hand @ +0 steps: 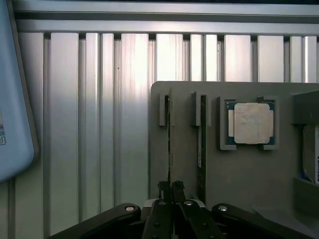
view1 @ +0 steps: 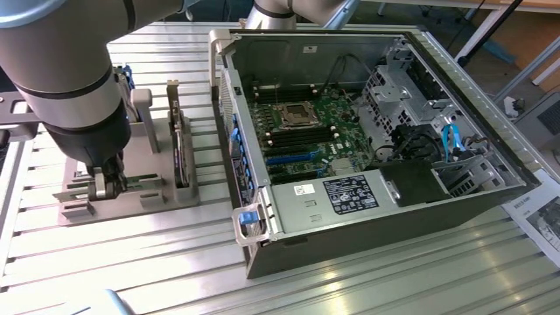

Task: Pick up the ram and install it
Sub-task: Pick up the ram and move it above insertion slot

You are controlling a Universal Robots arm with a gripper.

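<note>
- On the grey holder (view1: 131,203) at the exterior view's left, beside the open computer case (view1: 455,216), your gripper (view1: 107,182) is down among the slots.
- The ram (hand: 169,139) stood on its thin edge in one slot, probably so its upper edge was free for a pinch from above.
- A second stick (hand: 202,144) stands in the next slot. The square chip (hand: 251,123) lies flat in its own pocket.
- Your gripper is clenched narrowly on the ram, one finger on each side. The ram is already lifted out of its slot.
- The case lies on its side, so its board (view1: 306,131) faces up.
</note>
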